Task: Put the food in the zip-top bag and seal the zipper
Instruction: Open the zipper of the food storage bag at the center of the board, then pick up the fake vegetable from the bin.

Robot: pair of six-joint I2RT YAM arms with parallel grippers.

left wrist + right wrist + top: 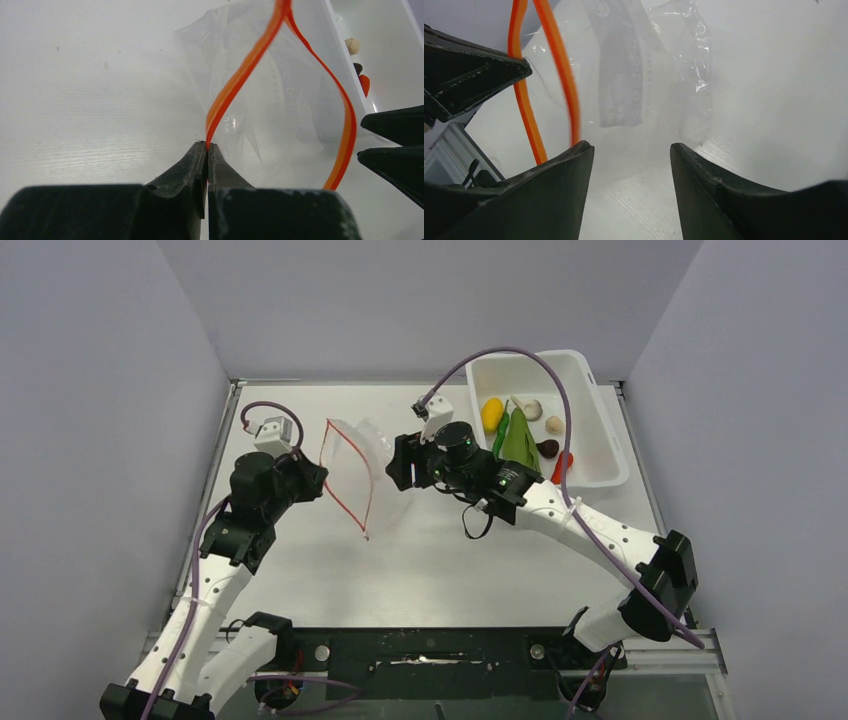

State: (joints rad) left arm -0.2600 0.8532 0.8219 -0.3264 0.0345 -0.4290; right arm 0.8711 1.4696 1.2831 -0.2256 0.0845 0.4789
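Observation:
The clear zip-top bag [365,465] stands mid-table, its mouth held open, with the red-orange zipper [352,502] running along the mouth edge. My left gripper [312,472] is shut on the near lip of the zipper [235,85]. My right gripper [404,462] is open and empty, right beside the bag's far side [649,80], with the zipper [566,85] just ahead of its left finger. The food lies in the white tub [592,390]: yellow lump [491,413], green leaf [519,443], green pepper [501,432], beige pieces [530,407], maroon piece [548,448], orange-red cone [562,465].
The white tub stands at the back right, behind my right arm. Grey walls enclose the table on three sides. A metal rail runs along the table's left edge [215,470]. Purple cables loop over both arms.

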